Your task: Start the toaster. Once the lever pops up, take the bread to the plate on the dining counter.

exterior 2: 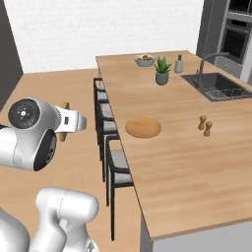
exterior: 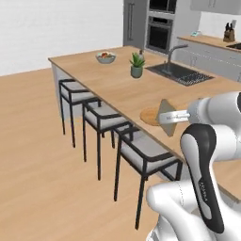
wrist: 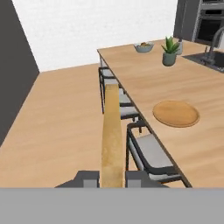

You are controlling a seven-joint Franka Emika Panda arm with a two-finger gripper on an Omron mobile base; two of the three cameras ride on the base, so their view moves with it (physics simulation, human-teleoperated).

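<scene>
In the left base view we saw three dark-framed stools [exterior: 101, 117] lined along the near edge of the dining counter [exterior: 113, 82]. Further right on it stood a fruit bowl [exterior: 106, 57], a potted plant [exterior: 137, 65] and the dark sink [exterior: 179, 73]. The gripper [exterior: 164, 116] hung over the floor, short of the counter's near edge, pinching the bread [exterior: 164, 110] between its fingers, with the plate [exterior: 149, 115] partly hidden just behind it.

In the hand view, the bread [wrist: 112, 135] rose edge-on from between the two finger tips, over the floor beside the stools. To its right the plate [wrist: 176, 113] lay bare on the counter, near the edge, well apart from the slice.

In the right base view, the plate [exterior 2: 143, 127] sat left of a pair of small shakers [exterior 2: 205, 125].
</scene>
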